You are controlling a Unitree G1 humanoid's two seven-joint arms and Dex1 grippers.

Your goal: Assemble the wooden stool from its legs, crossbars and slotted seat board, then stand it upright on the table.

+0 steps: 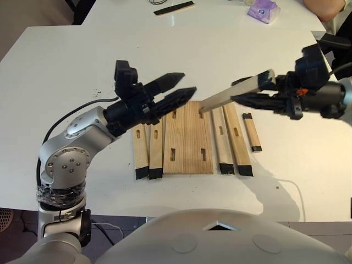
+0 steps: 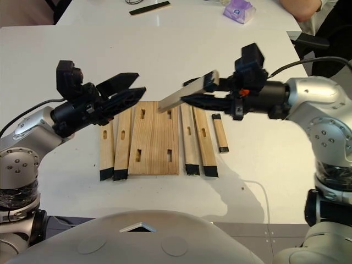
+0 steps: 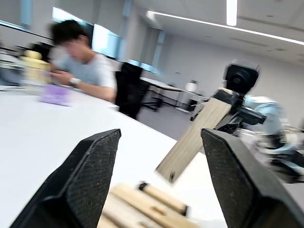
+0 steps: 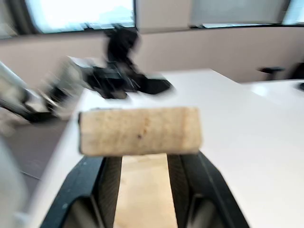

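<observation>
purple packet: back right | black strip: back centre, lying flat

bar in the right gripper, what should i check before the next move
1. Grip of right gripper on bar: ok, clamped.
2. Height of bar over table: ok, in the air above the board.
3. State of left gripper: ok, open and empty.
4. Lie of board: ok, flat on table.
5. Aim of bar end at a slot: cannot tell.
</observation>
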